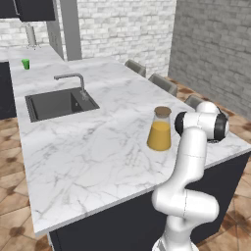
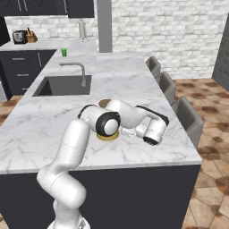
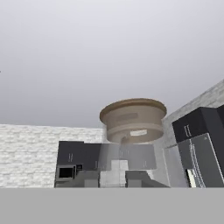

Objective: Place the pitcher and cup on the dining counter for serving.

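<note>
The pitcher (image 1: 160,130), clear glass with orange liquid and a round brown lid, stands upright on the dining counter (image 1: 98,157) near its right end. From the right base my arm covers most of the pitcher (image 2: 107,136). My gripper (image 3: 114,177) looks up along the pitcher's glass at the brown lid (image 3: 133,116). Its dark fingertips (image 3: 87,178) stand close on either side of the glass; I cannot tell whether they press on it. The small green cup (image 1: 25,63) (image 2: 64,52) stands far off on the back worktop.
A dark sink (image 1: 59,103) with a grey faucet (image 1: 73,78) is set into the counter left of the pitcher. Grey chair backs (image 1: 164,83) line the counter's right edge. A toaster (image 2: 19,36) sits on the back worktop.
</note>
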